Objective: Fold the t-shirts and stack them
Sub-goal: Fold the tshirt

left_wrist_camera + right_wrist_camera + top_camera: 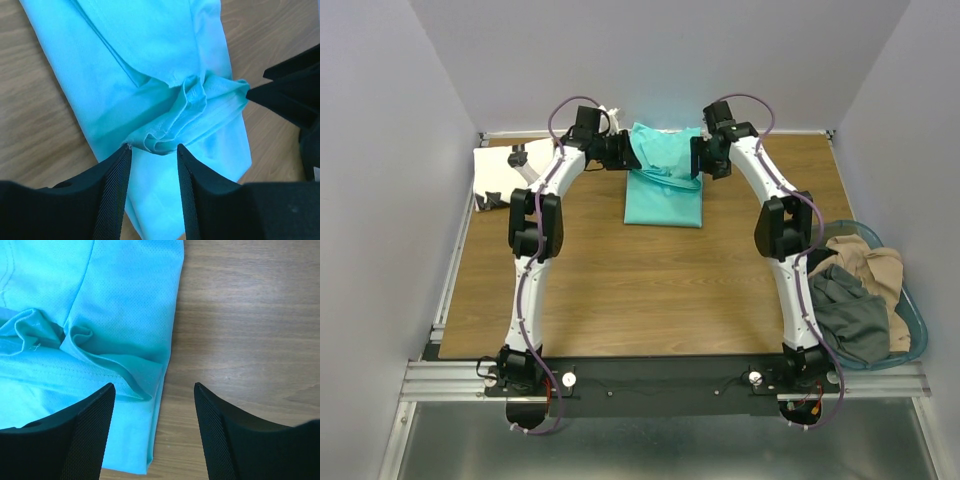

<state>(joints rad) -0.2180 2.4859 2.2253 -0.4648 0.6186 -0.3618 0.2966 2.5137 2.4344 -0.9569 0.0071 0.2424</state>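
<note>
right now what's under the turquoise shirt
Only the wooden table shows around the turquoise shirt, which lies on it. Its folded layers cover whatever might sit beneath the middle.

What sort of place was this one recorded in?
Probably a lab test cell, not a home: plain grey walls box in a wooden tabletop fronted by an aluminium rail, and a basket of clothes sits at its right.
</note>
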